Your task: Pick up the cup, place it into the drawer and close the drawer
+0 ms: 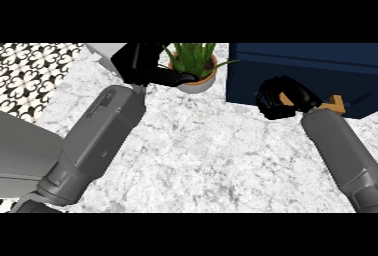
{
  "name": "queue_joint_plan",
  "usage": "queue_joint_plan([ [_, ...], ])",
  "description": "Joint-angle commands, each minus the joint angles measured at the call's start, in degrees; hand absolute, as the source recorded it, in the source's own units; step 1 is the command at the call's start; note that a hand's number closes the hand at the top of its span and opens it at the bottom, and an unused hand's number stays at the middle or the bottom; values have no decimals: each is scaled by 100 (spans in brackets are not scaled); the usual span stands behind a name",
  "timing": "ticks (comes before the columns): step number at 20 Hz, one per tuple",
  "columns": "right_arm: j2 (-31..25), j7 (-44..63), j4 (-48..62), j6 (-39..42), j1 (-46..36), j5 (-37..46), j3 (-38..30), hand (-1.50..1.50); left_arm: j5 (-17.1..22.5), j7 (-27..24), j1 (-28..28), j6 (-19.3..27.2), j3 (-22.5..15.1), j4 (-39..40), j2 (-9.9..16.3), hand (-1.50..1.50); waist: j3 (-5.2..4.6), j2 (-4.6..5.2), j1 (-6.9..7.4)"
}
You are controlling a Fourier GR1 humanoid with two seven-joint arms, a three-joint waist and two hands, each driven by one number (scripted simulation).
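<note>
- The marbled surface [207,160] spreads beneath and behind both hands, carrying everything here.
- The dark blue drawer unit [303,75] stands just ahead of the right hand; I judge it is the cup's destination, though whether the drawer is open cannot be told from this angle.
- The right hand [284,97] has its fingers curled over in front of the drawer unit. Something tan [336,105] shows just to its right, by the wrist; it may be the cup or a handle, and I cannot tell which, nor whether the hand holds it.
- The left hand [144,67] sits well to the left of the right one, fingers bent, its tips touching or just beside the pot of the potted plant [193,65]. It seems parked out of the way, not working.
- The cup cannot be clearly identified; if held, the right hand hides it.
- No brand, label or writing is readable.
</note>
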Motion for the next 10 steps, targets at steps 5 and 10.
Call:
queue_joint_plan([
  [5,-579,244,461,-181,-954,-214,-626,150,-20,188,378,-162,-98,-162,191,-150,-59,113,308],
  [10,-663,330,308,70,-1026,-405,-716,150,15,211,390,-283,-41,-197,320,-150,-68,182,387],
])
